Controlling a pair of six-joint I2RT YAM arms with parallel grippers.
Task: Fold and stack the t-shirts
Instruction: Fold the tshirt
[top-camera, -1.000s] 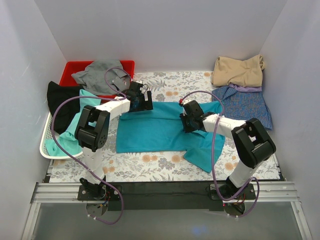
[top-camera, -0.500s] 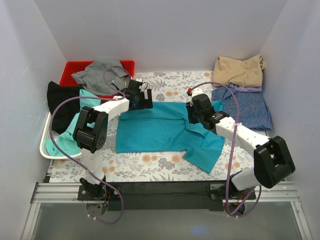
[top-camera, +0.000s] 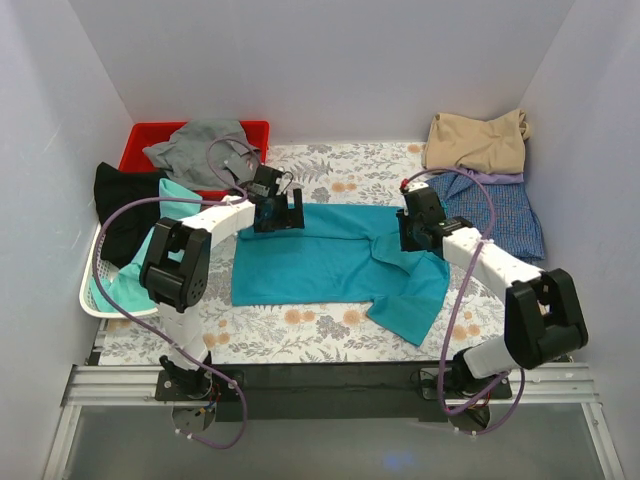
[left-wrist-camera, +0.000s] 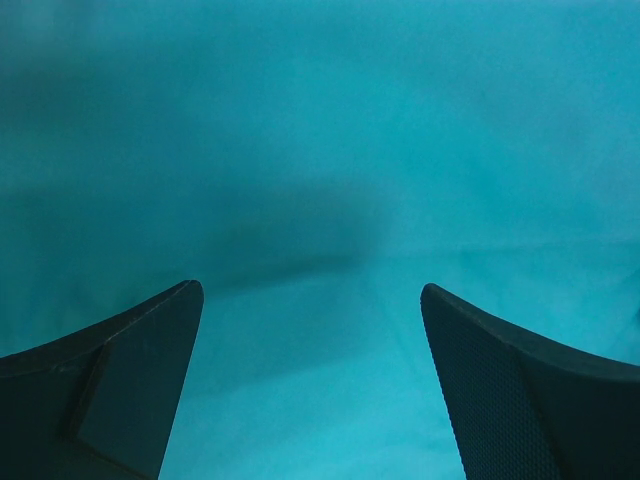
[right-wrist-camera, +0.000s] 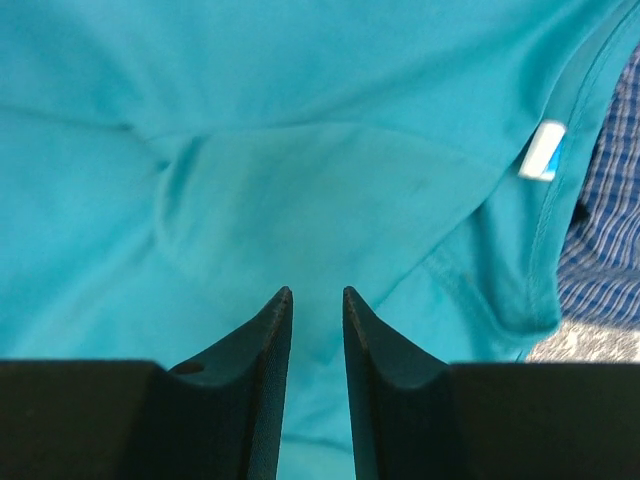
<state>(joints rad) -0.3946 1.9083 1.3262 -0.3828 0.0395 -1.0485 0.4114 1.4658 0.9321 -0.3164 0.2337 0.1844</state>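
Note:
The teal-blue t-shirt (top-camera: 320, 262) lies spread on the flowered table, with one sleeve toward the front right. My left gripper (top-camera: 279, 213) hangs over its far left edge. In the left wrist view my left gripper (left-wrist-camera: 312, 292) is wide open and empty, and teal cloth (left-wrist-camera: 320, 130) fills the frame. My right gripper (top-camera: 417, 234) is over the shirt's far right, near the collar. In the right wrist view my right gripper (right-wrist-camera: 317, 292) is almost closed, with a narrow gap and nothing between the fingers. The collar's white label (right-wrist-camera: 543, 152) shows there.
A tan shirt (top-camera: 478, 142) lies on a blue-purple checked shirt (top-camera: 495, 215) at the back right; the checked one also shows in the right wrist view (right-wrist-camera: 610, 230). A red bin (top-camera: 148, 138) holds a grey garment (top-camera: 200, 150). A white basket (top-camera: 92, 295) at the left holds black (top-camera: 125, 205) and mint-green (top-camera: 140, 270) shirts.
My right gripper has moved a little further right over the teal shirt's right part, closer to the collar. My left gripper stayed at the far left edge, shifting only slightly.

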